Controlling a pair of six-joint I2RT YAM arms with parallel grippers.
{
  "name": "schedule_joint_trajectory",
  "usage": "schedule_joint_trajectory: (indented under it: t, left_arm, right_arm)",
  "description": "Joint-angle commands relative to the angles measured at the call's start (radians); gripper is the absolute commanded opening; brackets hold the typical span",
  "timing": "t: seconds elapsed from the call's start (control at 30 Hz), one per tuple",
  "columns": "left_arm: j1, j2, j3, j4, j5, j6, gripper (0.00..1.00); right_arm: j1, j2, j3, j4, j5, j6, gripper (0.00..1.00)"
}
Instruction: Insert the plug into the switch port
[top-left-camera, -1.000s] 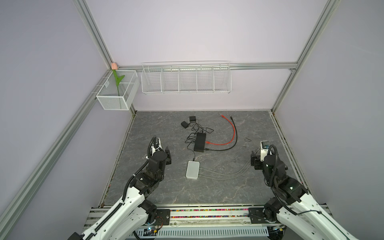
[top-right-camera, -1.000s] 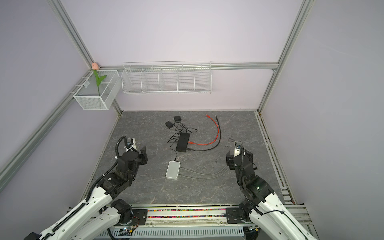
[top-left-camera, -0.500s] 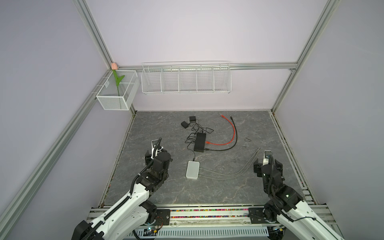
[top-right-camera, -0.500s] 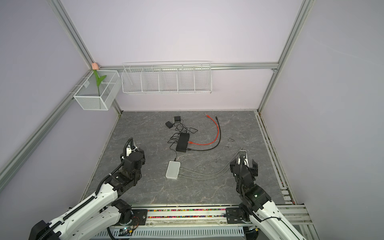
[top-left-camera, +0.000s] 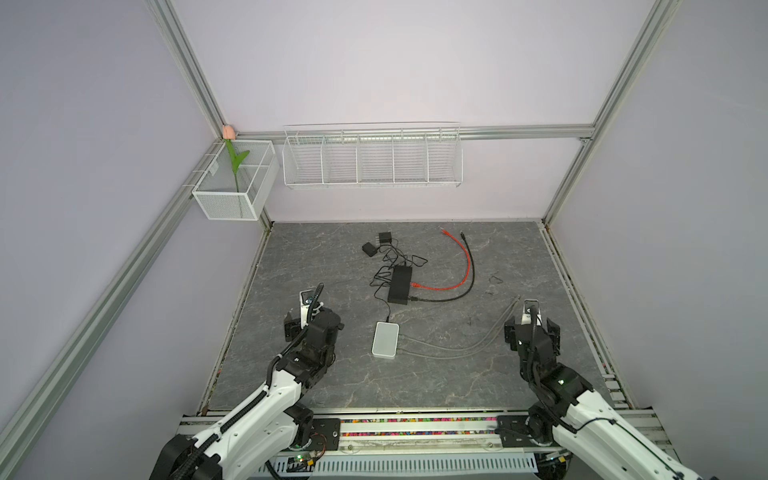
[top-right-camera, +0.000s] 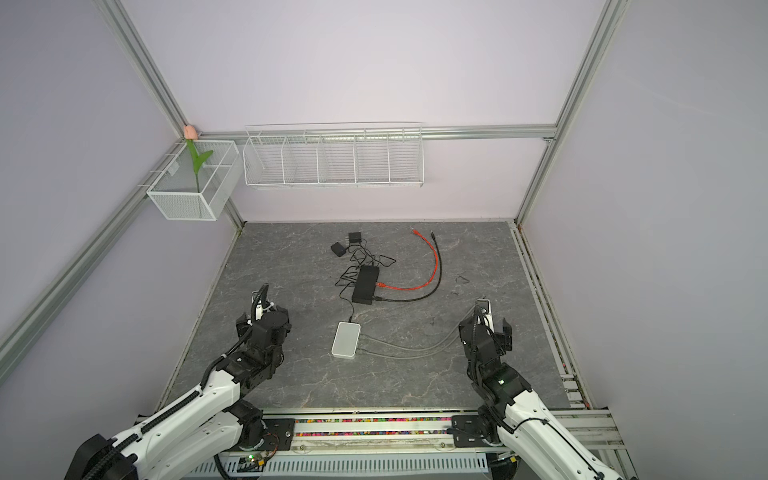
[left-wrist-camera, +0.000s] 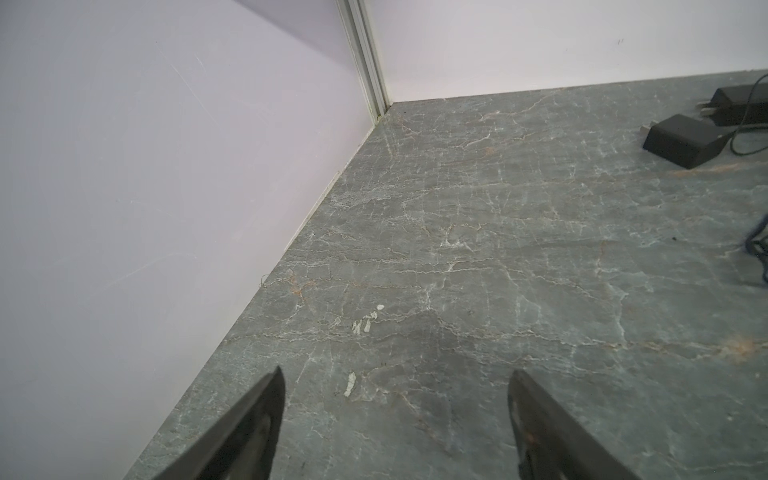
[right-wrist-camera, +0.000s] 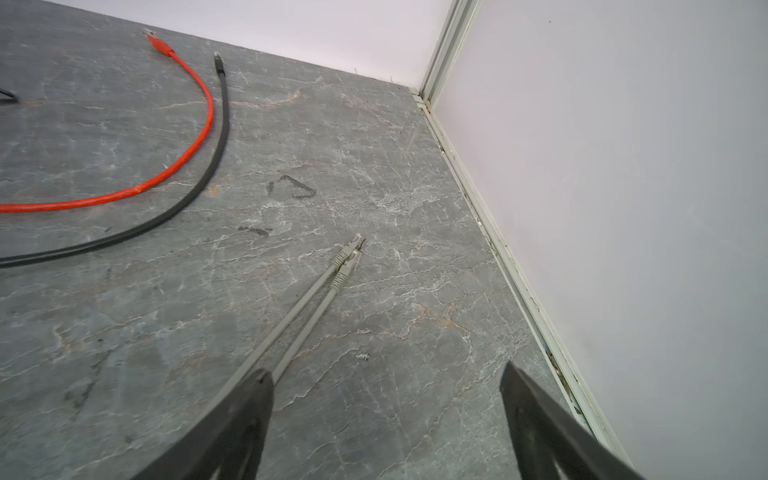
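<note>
Grey marbled floor fills the lower frame (lilac walls above). The left gripper and right gripper gape, empty.

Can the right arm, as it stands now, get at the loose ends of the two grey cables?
Probably yes. The grey plugs lie on the bare table just ahead of the open right gripper, and nothing stands between them.

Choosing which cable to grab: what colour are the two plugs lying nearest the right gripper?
Both plugs are grey; clearest in the right wrist view.
</note>
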Motion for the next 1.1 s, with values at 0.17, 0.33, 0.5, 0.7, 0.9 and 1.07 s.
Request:
schedule_joint_trajectory:
  t: [0.17, 0.33, 0.5, 0.7, 0.9, 1.07]
  left_arm:
    - [0.011, -0.043, -0.037, 0.041, -0.043, -0.011, 0.89]
    - [0.022, -0.015, -0.057, 0.154, -0.057, 0.025, 0.92]
    - [0.087, 0.029, -0.076, 0.287, -0.030, 0.051, 0.95]
    - [0.175, 0.082, -0.091, 0.421, 0.032, 0.058, 0.96]
    - [0.214, 0.134, -0.098, 0.521, 0.065, 0.071, 0.97]
    - [0.238, 0.197, -0.092, 0.597, 0.096, 0.088, 0.97]
  right_arm:
    - [-0.091, 0.133, 0.009, 0.108, -0.072, 0.059, 0.89]
    - [-0.109, 0.188, 0.006, 0.206, -0.060, 0.034, 0.89]
    - [-0.162, 0.235, -0.011, 0.334, -0.092, 0.020, 0.89]
    - [-0.203, 0.346, 0.002, 0.462, -0.103, -0.014, 0.89]
    - [-0.207, 0.410, -0.014, 0.607, -0.097, -0.054, 0.89]
    - [-0.219, 0.471, -0.016, 0.712, -0.110, -0.080, 0.89]
